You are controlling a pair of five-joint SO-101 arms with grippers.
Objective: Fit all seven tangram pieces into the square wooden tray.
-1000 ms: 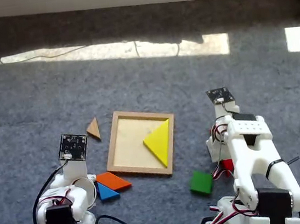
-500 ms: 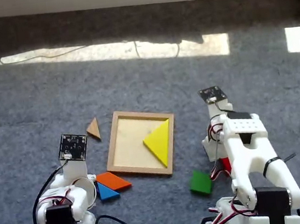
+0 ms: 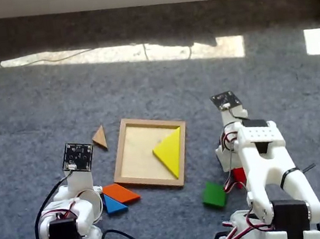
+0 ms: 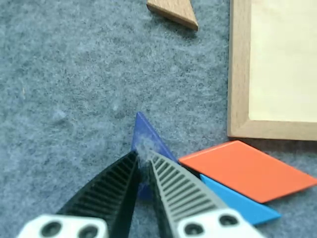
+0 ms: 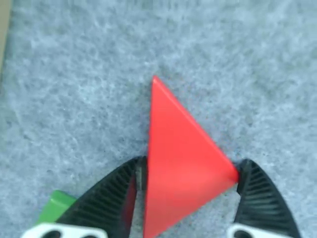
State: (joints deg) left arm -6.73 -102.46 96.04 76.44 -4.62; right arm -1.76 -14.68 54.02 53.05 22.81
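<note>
One piece of the seven is home: the yellow triangle lies in the tray, against its right side. The rest of the tray floor is bare.

The other pieces lie out on the grey bench:
- The small tan triangle lies just beside the tray's left rim.
- The orange slanted piece lies against the light blue triangle near the tray's front left corner.
- The green square lies off the front right corner.

The right pincer is spread wide and is closing on the red triangle, one finger on its straight edge and one at a corner. The piece looks to be flat on the bench.

The left pincer is drawn almost together over a dark blue piece. I cannot tell whether it pinches that piece.

By my count, six placements remain.
</note>
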